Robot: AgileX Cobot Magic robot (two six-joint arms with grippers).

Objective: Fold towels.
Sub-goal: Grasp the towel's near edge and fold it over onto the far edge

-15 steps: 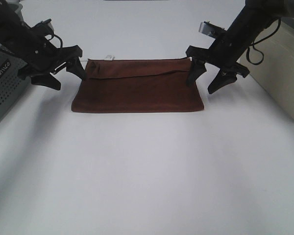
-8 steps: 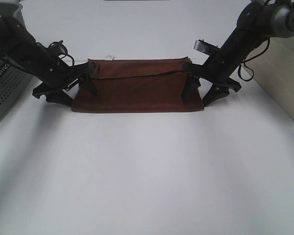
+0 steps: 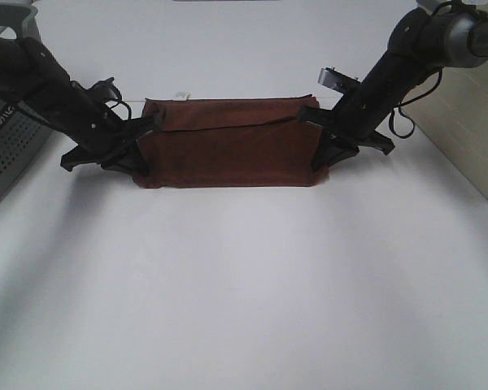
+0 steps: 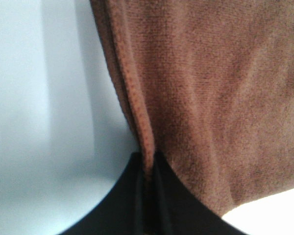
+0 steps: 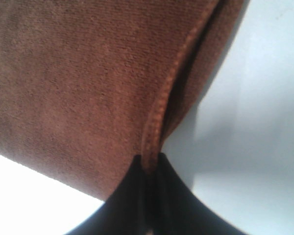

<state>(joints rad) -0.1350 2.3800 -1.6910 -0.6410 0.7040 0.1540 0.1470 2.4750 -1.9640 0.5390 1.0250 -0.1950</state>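
The reddish-brown towel [image 3: 228,150] lies folded on the white table [image 3: 244,284], with a small white tag [image 3: 180,96] at its far left corner. My left gripper [image 3: 138,154] is shut on the towel's left edge near the front corner. My right gripper [image 3: 321,154] is shut on the right edge near the front corner. In the left wrist view the stitched hem [image 4: 137,122] runs into the closed black fingers [image 4: 147,196]. In the right wrist view the hem [image 5: 161,112] is pinched between the fingers [image 5: 149,196] the same way.
A grey perforated box [image 3: 4,134] stands at the left edge of the table. A beige container [image 3: 472,122] stands at the right edge behind my right arm.
Both grippers came down and inward from beside the towel's far corners to its front corners and closed on the side edges. The front edge has drawn in and looks narrower.
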